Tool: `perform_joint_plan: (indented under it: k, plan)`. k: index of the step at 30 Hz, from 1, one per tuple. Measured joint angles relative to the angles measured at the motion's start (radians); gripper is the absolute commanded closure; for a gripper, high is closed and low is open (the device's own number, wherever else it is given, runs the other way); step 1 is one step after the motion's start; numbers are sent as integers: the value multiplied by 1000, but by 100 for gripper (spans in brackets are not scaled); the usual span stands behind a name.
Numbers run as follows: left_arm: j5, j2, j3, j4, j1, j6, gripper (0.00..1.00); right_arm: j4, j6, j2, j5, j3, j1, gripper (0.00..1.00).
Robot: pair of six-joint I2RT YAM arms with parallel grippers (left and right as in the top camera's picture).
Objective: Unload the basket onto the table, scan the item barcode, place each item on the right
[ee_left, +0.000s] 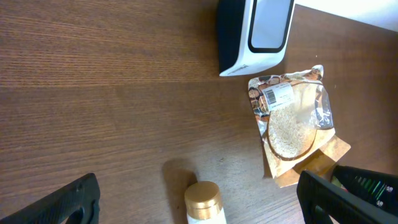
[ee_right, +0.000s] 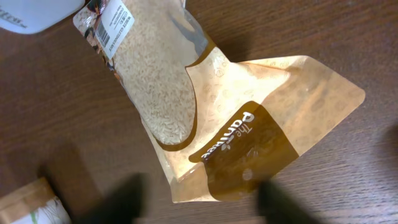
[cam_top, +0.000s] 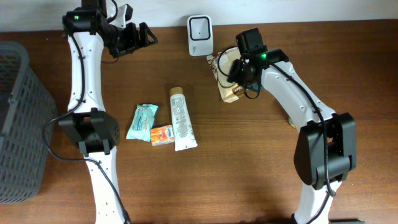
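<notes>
The item is a clear and gold pouch of rice (cam_top: 227, 79) lying flat on the table just below the white barcode scanner (cam_top: 199, 35). Its white barcode label (ee_right: 112, 28) faces up at the end nearest the scanner (ee_right: 31, 15). My right gripper (ee_right: 202, 202) hovers over the pouch's gold bottom end (ee_right: 249, 155), open, its blurred fingers standing apart on either side of that edge without touching it. High at the back left, my left gripper (cam_top: 146, 34) is open and empty; its view shows the pouch (ee_left: 292, 121) and the scanner (ee_left: 258, 34).
A white tube with a gold cap (cam_top: 181, 118), a teal packet (cam_top: 142, 121) and a small orange packet (cam_top: 162, 135) lie mid-table. A grey basket (cam_top: 18, 124) stands at the left edge. The tube's cap (ee_left: 203, 198) sits below the left gripper.
</notes>
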Motion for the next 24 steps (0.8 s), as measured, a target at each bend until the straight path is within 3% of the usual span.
perform_joint_plan:
  k: [8,18,24]
  plan:
    - [0,0,0,0,0,0,1,6,-169,1,-164,0,-24,96]
    - [0,0,0,0,0,0,1,6,-303,1,-204,0,-40,94]
    - [0,0,0,0,0,0,1,272,-496,26,-237,0,-213,96]
